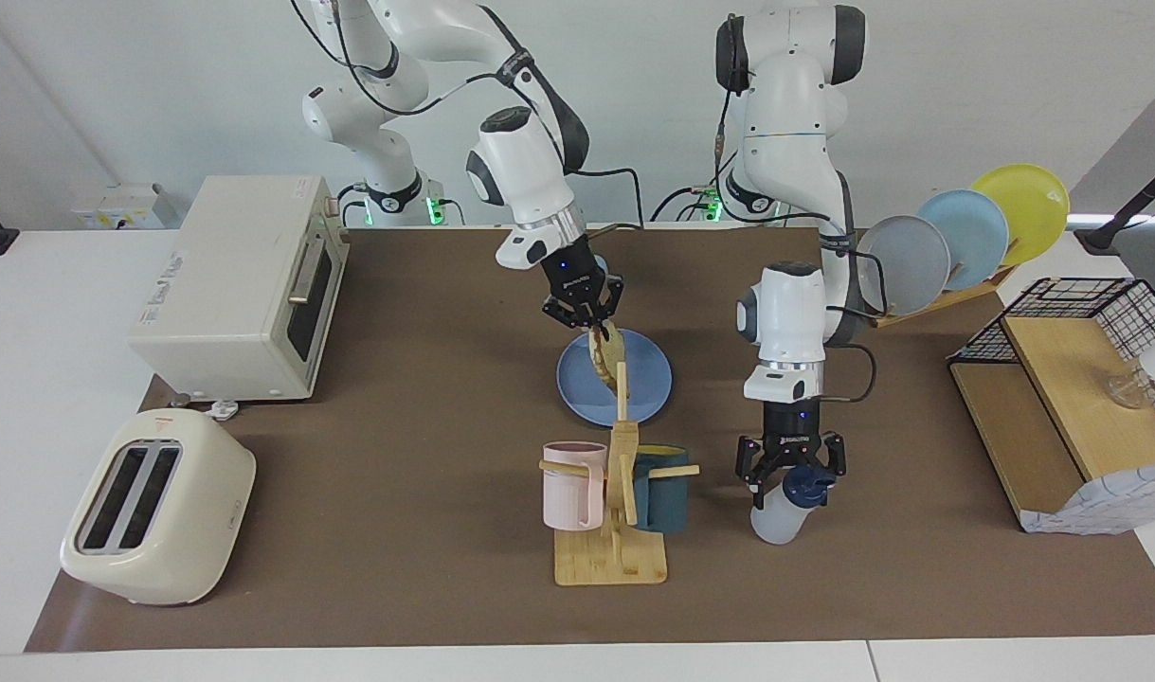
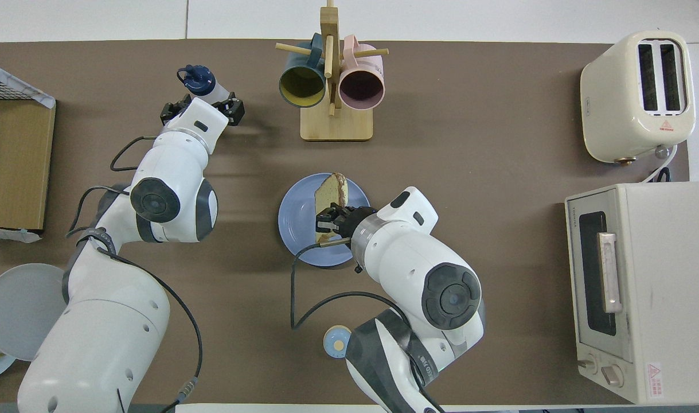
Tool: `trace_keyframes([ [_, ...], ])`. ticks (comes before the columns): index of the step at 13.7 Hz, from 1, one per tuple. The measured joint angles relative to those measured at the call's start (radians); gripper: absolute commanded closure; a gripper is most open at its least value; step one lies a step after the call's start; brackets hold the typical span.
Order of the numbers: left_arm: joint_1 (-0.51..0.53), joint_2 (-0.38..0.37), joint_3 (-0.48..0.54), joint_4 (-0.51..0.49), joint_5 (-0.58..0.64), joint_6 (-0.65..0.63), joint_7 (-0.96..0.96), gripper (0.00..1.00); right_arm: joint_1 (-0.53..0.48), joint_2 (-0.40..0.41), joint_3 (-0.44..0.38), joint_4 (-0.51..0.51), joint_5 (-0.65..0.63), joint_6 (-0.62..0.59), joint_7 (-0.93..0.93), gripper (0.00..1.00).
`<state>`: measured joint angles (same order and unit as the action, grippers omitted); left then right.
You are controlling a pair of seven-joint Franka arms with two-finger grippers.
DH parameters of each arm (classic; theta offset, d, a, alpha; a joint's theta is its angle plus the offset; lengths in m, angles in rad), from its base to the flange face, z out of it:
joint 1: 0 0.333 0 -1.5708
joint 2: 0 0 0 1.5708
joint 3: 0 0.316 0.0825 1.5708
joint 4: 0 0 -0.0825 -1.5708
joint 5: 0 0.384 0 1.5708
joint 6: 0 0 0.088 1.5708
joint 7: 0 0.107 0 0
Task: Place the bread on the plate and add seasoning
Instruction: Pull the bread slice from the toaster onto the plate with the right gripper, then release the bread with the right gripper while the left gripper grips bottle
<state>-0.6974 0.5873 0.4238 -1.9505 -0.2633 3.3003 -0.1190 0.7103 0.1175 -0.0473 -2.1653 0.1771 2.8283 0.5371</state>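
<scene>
The bread (image 1: pixel 605 349) (image 2: pixel 328 202) hangs on edge, tilted, in my right gripper (image 1: pixel 588 317) (image 2: pixel 333 221), which is shut on its upper crust. It is over the middle of the round blue plate (image 1: pixel 645 386) (image 2: pixel 296 228); whether its lower edge touches the plate I cannot tell. The seasoning bottle (image 1: pixel 776 516) (image 2: pixel 201 80) stands upright, toward the left arm's end of the table, beside the mug rack. My left gripper (image 1: pixel 791 469) (image 2: pixel 203 109) is open, with a finger on either side of the bottle's dark blue cap.
A wooden rack (image 1: pixel 613 559) with a pink and a teal mug stands farther from the robots than the plate. Toaster (image 1: pixel 155 507) and toaster oven (image 1: pixel 241 284) occupy the right arm's end. Upright plates (image 1: pixel 956 237) and a wire shelf (image 1: pixel 1070 379) fill the left arm's end. A small bell (image 2: pixel 338 341) sits near the robots.
</scene>
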Motion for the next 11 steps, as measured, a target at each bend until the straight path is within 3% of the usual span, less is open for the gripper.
trace_keyframes([
  [6,-0.001,0.007,0.000,0.002,-0.001,0.000,-0.002,0.00,0.004,0.000,0.026,-0.054,0.000,0.065,0.000,1.00],
  [7,-0.001,0.007,0.000,0.003,-0.001,0.000,-0.003,0.09,0.004,0.001,0.029,-0.062,0.000,0.080,0.000,1.00],
  [8,-0.001,0.007,0.000,0.003,-0.001,0.000,-0.005,0.32,0.006,0.005,0.030,-0.069,0.000,0.095,0.000,1.00],
  [10,-0.001,0.007,0.000,0.003,-0.002,0.000,-0.010,0.88,0.009,0.017,0.031,-0.073,0.000,0.107,0.000,1.00],
  [11,-0.001,0.007,0.000,0.004,-0.002,0.000,-0.012,1.00,0.011,0.018,0.031,-0.074,0.000,0.110,0.000,1.00],
])
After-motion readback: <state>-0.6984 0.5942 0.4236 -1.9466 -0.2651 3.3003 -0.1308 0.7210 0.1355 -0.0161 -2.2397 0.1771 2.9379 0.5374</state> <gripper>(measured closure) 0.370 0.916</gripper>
